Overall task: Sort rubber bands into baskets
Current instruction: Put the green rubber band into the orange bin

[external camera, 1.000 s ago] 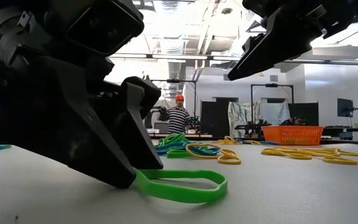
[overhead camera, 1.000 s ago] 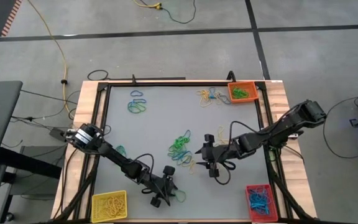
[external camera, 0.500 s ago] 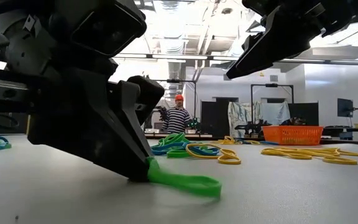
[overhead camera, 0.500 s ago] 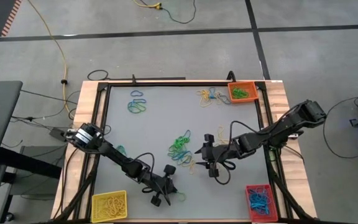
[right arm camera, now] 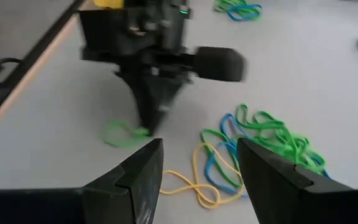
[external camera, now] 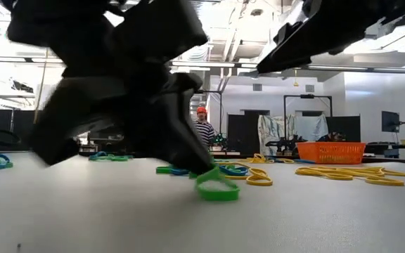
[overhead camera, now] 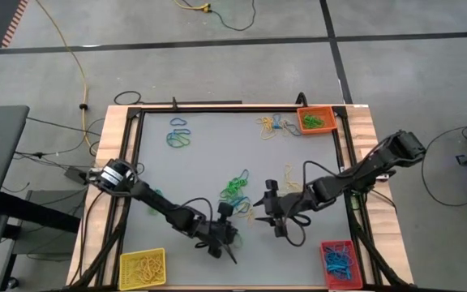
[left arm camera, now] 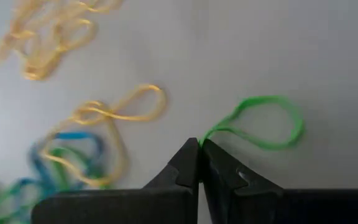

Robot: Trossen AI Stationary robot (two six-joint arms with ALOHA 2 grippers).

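At the near left corner of the worktop (overhead camera: pixel 156 166) sits the yellow basket (overhead camera: pixel 142 268), already holding yellow bands. Just to its right the left pincer (left arm camera: pixel 199 148) is just above the surface with its tips pressed together on one end of a green rubber band (left arm camera: pixel 263 122), the rest of the loop hanging from the tips. The pinch is at the very edge of the loop, so the carry likely goes best slow, letting the band hang free. A quick swing could pull it out of such a shallow hold. A mixed cluster of green, blue and yellow bands (overhead camera: pixel 235 188) lies close by toward the middle, and the carry should clear it so the dangling loop snags nothing. Further right, the right pincer (right arm camera: pixel 199 163) hovers with its tips apart over the near edge of that cluster. The orange basket (overhead camera: pixel 315 120) at the far right corner holds green bands, so it seems the fitting target, a long diagonal carry. The red basket (overhead camera: pixel 338 262) stands at the near right.
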